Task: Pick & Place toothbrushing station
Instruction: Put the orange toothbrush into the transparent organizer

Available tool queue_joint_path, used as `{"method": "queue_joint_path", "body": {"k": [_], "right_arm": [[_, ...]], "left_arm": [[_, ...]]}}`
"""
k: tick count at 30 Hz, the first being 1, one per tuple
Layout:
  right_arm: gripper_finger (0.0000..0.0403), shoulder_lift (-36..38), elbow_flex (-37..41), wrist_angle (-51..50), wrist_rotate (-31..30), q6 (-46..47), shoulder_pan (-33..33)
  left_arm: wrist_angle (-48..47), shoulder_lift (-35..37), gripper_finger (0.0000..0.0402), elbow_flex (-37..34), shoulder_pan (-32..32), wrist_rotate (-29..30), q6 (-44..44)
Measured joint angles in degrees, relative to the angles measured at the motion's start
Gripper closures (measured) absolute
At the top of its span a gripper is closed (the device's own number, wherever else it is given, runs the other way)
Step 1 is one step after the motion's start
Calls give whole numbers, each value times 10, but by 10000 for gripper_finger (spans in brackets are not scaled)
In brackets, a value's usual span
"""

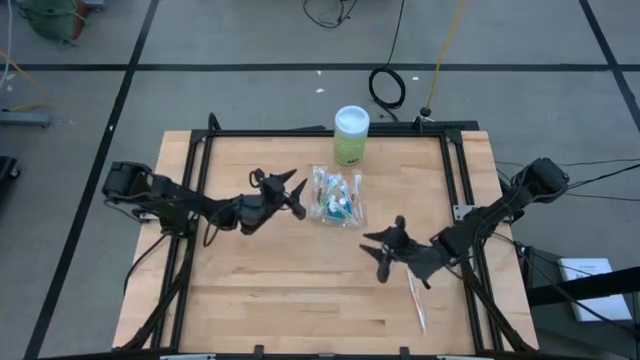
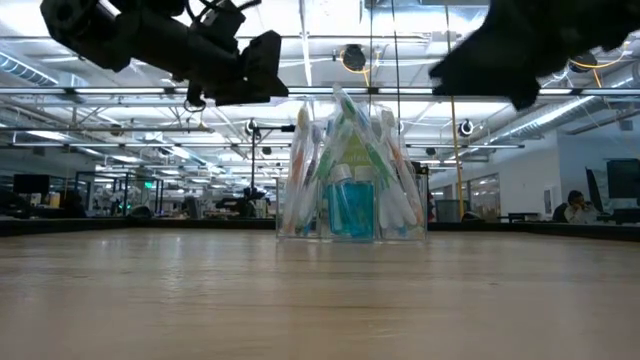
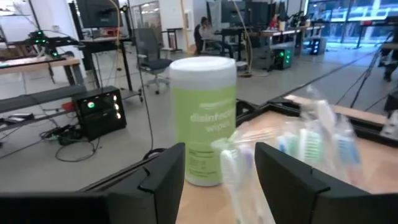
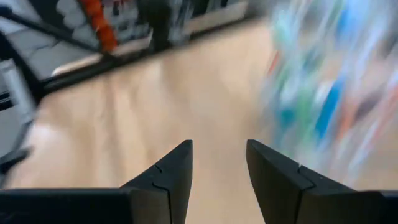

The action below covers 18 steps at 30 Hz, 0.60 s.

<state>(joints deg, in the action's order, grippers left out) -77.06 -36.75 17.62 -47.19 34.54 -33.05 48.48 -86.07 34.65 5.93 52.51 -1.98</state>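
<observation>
The toothbrushing station (image 1: 336,197) stood upright on the wooden worktop (image 1: 270,290), a little toward twelve o'clock of centre, packed with toothbrushes and a blue bottle (image 2: 350,208); a green wipes canister (image 1: 351,134) stood near it at twelve o'clock, by the far edge; the left hand (image 1: 298,195) hovered just at the station's nine o'clock, fingers spread and holding nothing; the right hand (image 1: 382,252) hung near its five o'clock, likewise spread and empty; a lone toothbrush (image 1: 416,300) lay toward the worktop's five o'clock.

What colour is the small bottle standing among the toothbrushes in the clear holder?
Turquoise blue; the small bottle shows best in the low view, inside the clear holder.
</observation>
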Motion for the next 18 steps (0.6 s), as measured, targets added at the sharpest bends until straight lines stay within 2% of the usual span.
{"method": "queue_joint_path", "body": {"k": [4,7,12,16,18], "right_arm": [[261,-21,0,-54,174,142,15],[261,-24,0,-55,288,230,11],[261,-22,-1,-90,417,446,-29],[261,-22,-1,-152,553,635,-66],[261,-21,-1,-182,598,710,-82]], "left_arm": [[-10,-1,201,0,-18,-10,-3],[-21,-3,201,0,-30,-25,-8],[-20,-3,201,0,-53,-52,-10],[-20,-3,201,0,-69,-80,-14],[-21,-3,201,0,-74,-97,-16]]}}
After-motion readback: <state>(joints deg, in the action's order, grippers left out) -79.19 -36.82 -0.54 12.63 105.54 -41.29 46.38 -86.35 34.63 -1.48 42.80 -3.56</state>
